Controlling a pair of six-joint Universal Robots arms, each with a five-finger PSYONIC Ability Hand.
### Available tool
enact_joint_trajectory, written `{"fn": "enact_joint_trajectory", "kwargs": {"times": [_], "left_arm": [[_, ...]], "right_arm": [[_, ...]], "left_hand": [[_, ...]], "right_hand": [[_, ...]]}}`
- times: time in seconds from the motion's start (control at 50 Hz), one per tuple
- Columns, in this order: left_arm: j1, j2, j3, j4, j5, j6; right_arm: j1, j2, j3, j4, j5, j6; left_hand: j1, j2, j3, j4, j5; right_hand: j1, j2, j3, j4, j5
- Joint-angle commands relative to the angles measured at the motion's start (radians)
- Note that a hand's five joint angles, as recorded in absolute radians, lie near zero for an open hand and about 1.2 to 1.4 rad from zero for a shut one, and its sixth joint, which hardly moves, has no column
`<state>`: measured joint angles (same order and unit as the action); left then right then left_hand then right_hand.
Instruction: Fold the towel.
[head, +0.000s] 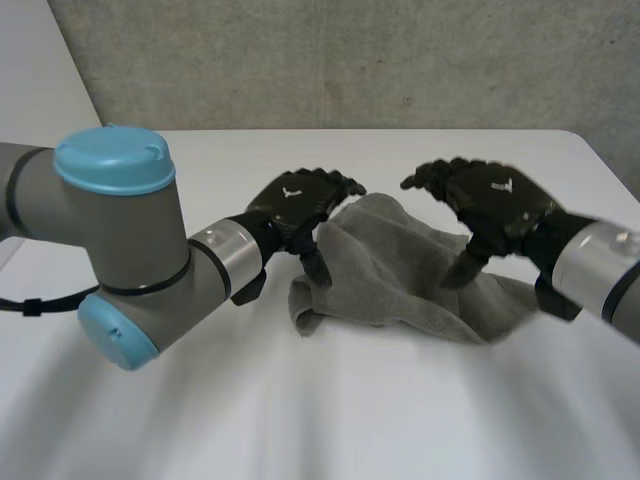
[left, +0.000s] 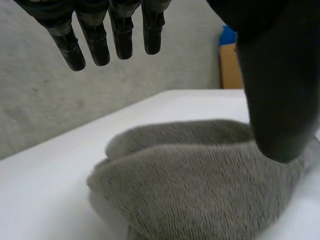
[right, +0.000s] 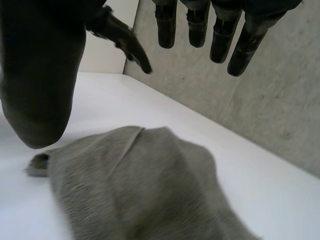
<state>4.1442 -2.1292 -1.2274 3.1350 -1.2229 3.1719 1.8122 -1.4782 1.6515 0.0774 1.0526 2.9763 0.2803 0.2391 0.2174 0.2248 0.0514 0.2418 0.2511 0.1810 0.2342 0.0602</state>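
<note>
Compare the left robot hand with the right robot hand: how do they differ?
The left robot hand is at the grey towel's left edge, the right robot hand over its right side. The left robot hand's fingers point rightward, the right robot hand's leftward. Both are open, holding nothing.

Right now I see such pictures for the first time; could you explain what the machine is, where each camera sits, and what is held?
This is a robot with two arms, each ending in a black hand. The head view looks down from between the arms: the left hand and the right hand are at either side of a crumpled grey towel on a white table. The other two pictures come from a camera on each wrist, looking along the palm. Both hands are open; neither holds the towel.
</note>
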Motion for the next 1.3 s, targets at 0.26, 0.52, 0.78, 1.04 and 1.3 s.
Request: {"fn": "enact_joint_trajectory", "kwargs": {"times": [0.26, 0.52, 0.78, 1.04, 1.3], "left_arm": [[0.077, -0.25, 0.19, -0.027, 0.074, 0.109], [0.057, -0.336, 0.279, -0.016, 0.074, 0.169], [0.06, -0.322, 0.237, -0.023, 0.091, 0.195], [0.079, -0.078, 0.073, -0.021, 0.092, 0.191], [0.05, -0.182, 0.089, 0.097, 0.086, 0.192]], "right_arm": [[-0.048, 0.077, 0.364, -0.321, 0.059, 0.069], [-0.042, 0.28, 0.32, -0.363, 0.089, 0.052], [-0.057, 0.239, 0.271, -0.367, 0.073, 0.049], [-0.077, 0.041, 0.229, -0.288, -0.069, -0.005], [-0.119, 0.076, 0.274, -0.265, -0.082, -0.106]], "left_hand": [[0.104, 0.145, -0.043, -0.05, 0.158], [0.37, 0.411, -0.043, -0.05, 0.425], [0.717, 0.758, -0.043, -0.05, 0.771], [0.805, 0.846, -0.043, -0.05, 0.86], [-0.106, -0.065, -0.043, -0.05, -0.051]], "right_hand": [[-0.067, -0.077, -0.007, -0.06, -0.06], [0.125, 0.116, -0.007, -0.06, 0.132], [1.137, 1.127, -0.007, -0.06, 1.144], [1.154, 1.145, -0.007, -0.06, 1.162], [1.154, 1.145, -0.007, -0.06, 1.162]]}}
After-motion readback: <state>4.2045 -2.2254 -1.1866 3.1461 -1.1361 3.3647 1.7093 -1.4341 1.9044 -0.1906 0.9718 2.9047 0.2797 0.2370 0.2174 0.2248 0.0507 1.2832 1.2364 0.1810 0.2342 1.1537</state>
